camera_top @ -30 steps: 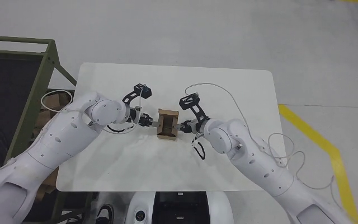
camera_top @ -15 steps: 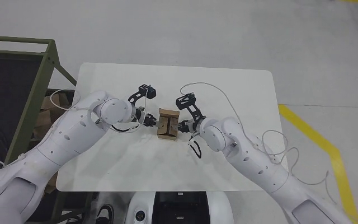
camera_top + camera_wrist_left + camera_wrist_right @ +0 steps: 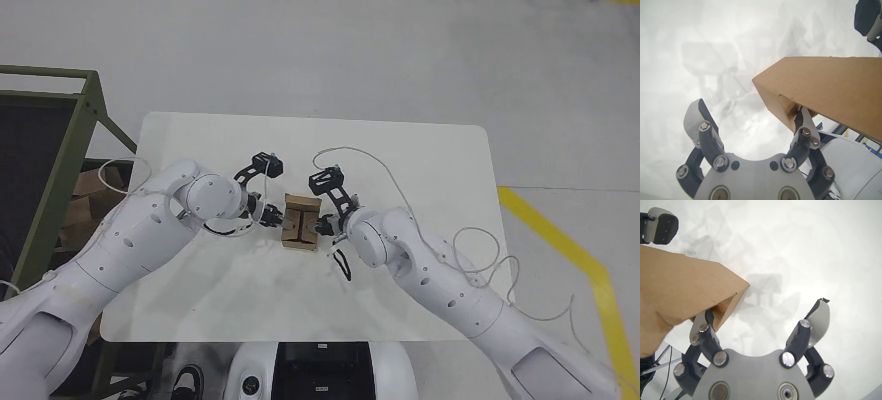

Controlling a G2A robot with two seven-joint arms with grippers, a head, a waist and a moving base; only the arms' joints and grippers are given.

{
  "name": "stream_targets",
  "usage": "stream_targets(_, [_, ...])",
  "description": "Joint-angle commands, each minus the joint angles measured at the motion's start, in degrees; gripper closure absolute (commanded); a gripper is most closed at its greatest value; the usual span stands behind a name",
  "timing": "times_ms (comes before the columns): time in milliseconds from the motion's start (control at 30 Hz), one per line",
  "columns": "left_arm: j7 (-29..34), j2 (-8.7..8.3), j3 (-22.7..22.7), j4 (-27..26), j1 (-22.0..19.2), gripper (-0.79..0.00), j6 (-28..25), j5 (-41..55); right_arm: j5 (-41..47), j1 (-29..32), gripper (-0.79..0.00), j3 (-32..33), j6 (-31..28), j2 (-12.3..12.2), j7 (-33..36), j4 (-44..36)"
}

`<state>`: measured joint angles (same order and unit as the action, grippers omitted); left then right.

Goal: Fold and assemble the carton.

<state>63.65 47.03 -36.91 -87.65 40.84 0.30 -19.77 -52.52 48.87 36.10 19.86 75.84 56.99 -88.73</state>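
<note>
Outward from the fingers: left gripper (image 3: 750, 109) was spread wide, one finger inside a side wall of the brown cardboard carton (image 3: 829, 85), the other outside and clear. Right gripper (image 3: 764, 309) mirrored this at the opposite wall. Carton sat mid white table (image 3: 400, 150), between both arms, equally near.

The carton (image 3: 829, 85) is brown cardboard, matt and slightly fibrous; the table (image 3: 420, 150) is smooth white with a soft sheen. The left gripper (image 3: 751, 109) and right gripper (image 3: 764, 309) have grey plastic fingers (image 3: 821, 317), ribbed black rubber pads (image 3: 707, 113) and shiny metal bolts (image 3: 788, 357).
</note>
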Motion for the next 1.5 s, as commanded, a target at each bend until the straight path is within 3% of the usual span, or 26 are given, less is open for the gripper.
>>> stream_targets(0, [0.32,0.30,0.20,0.18,-0.08,-0.785,0.04,-0.26,-0.38,-0.23,-0.785,-0.21,0.28,0.32,0.37,0.36])
stream_targets(1467, [4.59,4.24,-0.34,2.92,0.00,-0.785,0.66,-4.22,-10.74,0.20,-0.785,-0.13,1.05,5.05,5.28,3.34])
